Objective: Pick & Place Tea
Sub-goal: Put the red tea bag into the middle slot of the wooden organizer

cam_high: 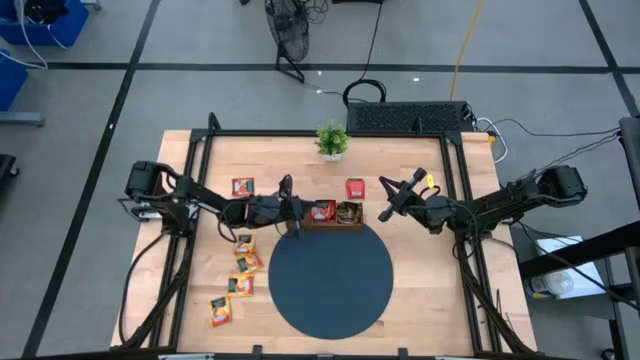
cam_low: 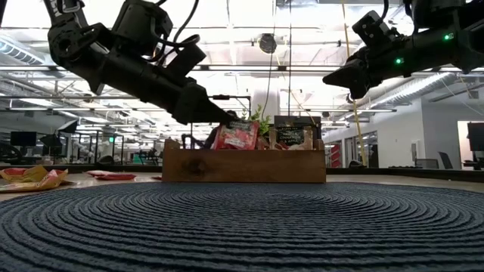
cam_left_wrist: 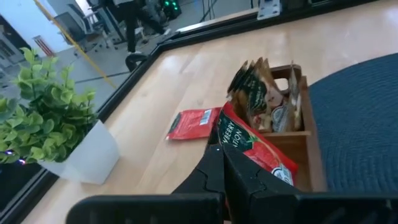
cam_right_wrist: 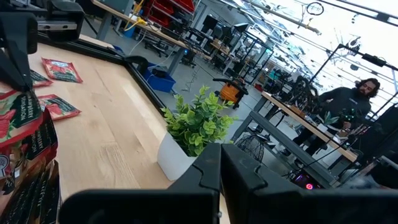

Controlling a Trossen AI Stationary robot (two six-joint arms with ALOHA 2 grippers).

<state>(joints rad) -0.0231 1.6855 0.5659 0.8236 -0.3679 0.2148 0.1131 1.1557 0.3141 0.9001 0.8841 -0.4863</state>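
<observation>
Tray (cam_high: 349, 222) behind mat (cam_high: 331, 279) — plant (cam_high: 332, 140) farther back.

- Bright, even light is given by long ceiling lamps (cam_low: 227, 72) in the low view.
- Only soft shadows are seen on the bench (cam_high: 420, 290).
- The near dark fingers (cam_left_wrist: 217, 180) are blurred in both wrist views.

Red tea sachet (cam_left_wrist: 256, 151), dark blue woven mat (cam_high: 330, 279), seemingly brown tray (cam_low: 243, 165)
</observation>
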